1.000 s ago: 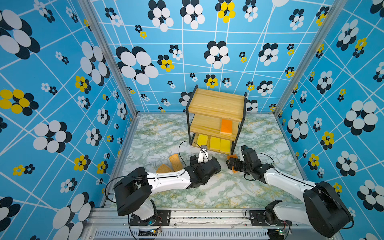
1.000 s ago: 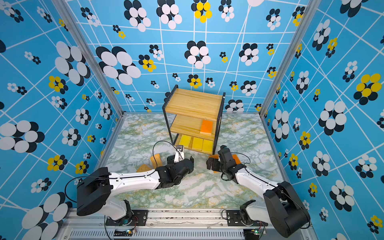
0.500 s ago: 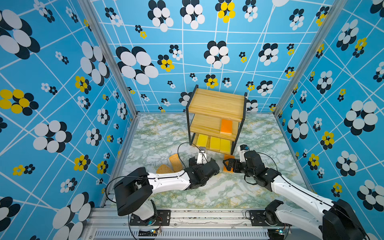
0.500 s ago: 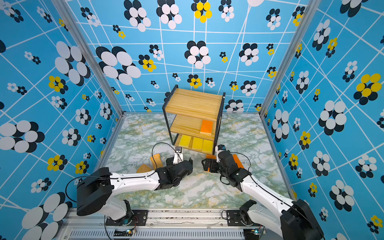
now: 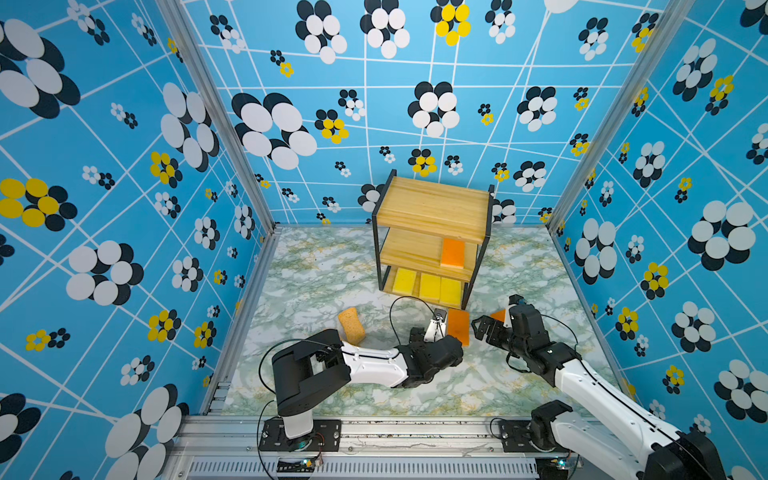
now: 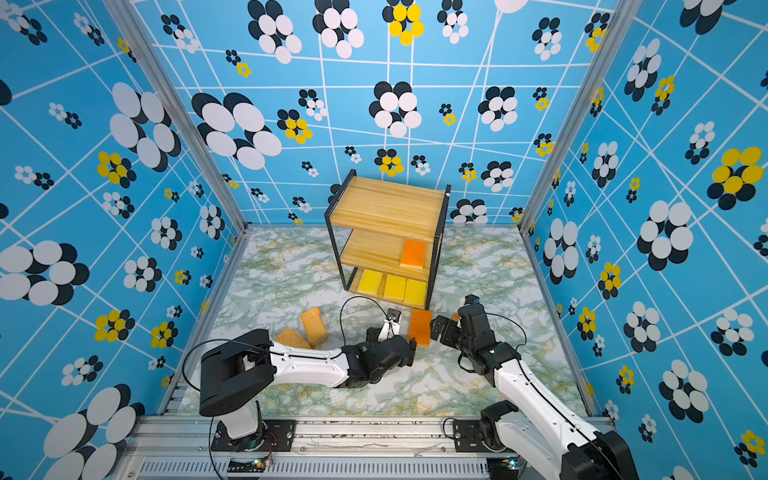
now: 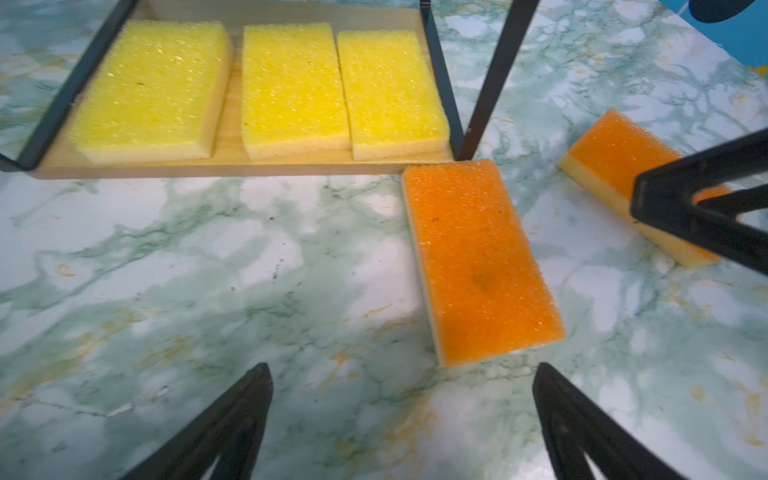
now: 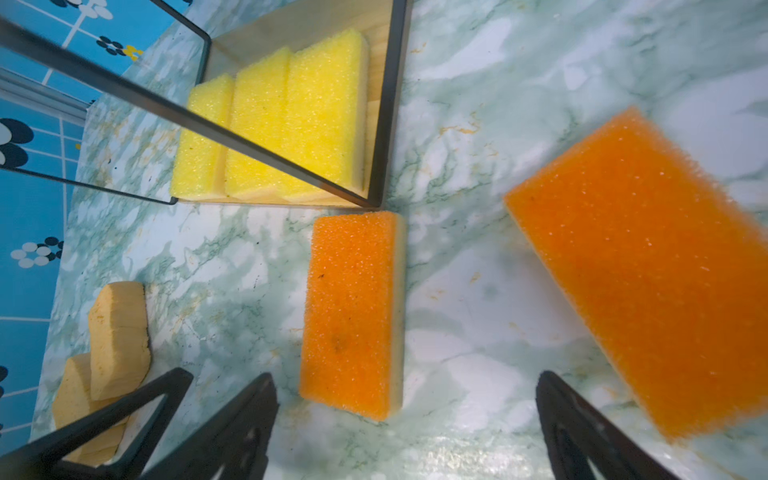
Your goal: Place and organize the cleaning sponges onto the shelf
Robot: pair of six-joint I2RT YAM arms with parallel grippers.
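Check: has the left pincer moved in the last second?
Yes. In both top views the left pincer has shifted right along the shelf front, from before its left half toward its front right leg and the orange sponge lying there.

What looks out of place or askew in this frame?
Four sponges lie off the shelf on the table: two tan sponges touching, one orange sponge with a dark smudge by the shelf's corner, and a second orange sponge skewed to it. Nothing spilled.

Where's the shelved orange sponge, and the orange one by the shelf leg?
Shelved orange sponge (image 5: 452, 252): in a top view, face centre.
Orange sponge by shelf leg (image 7: 478, 257): left wrist view, face centre.
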